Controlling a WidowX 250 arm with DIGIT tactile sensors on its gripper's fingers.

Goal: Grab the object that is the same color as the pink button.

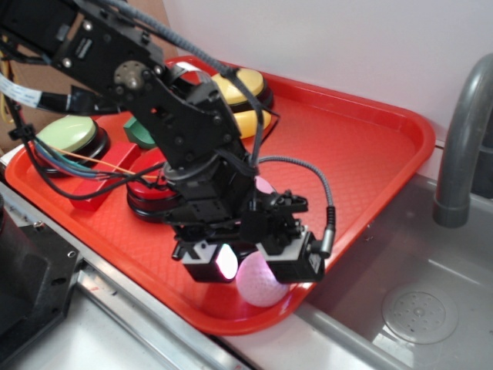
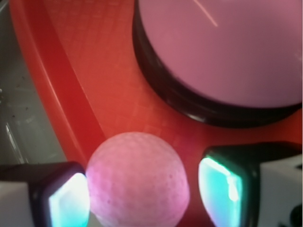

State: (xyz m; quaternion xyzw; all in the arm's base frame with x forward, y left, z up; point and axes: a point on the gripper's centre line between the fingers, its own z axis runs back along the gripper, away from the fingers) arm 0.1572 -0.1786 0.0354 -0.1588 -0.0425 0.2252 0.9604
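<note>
Straddling the ball (image 2: 137, 182), the gripper (image 2: 142, 196) sits low over the near edge of the red tray (image 1: 370, 154), with its two pads spread apart and nothing clamped yet. In the wrist view, going left to right, the left pad (image 2: 68, 203) lies just beside or barely touching the ball, the pale pink dimpled ball fills the middle resting on the tray floor, a narrow gap follows, and then comes the right pad (image 2: 222, 189). Above them the pink button (image 2: 222, 52) stands near the ball. Judging from this, the reach and lineup are done; what remains is squeezing the pads onto the ball and lifting it clear. Further left in the exterior view, a green button (image 1: 69, 135), a red button (image 1: 150, 193) and a yellow button (image 1: 246, 89) stand untouched.
</note>
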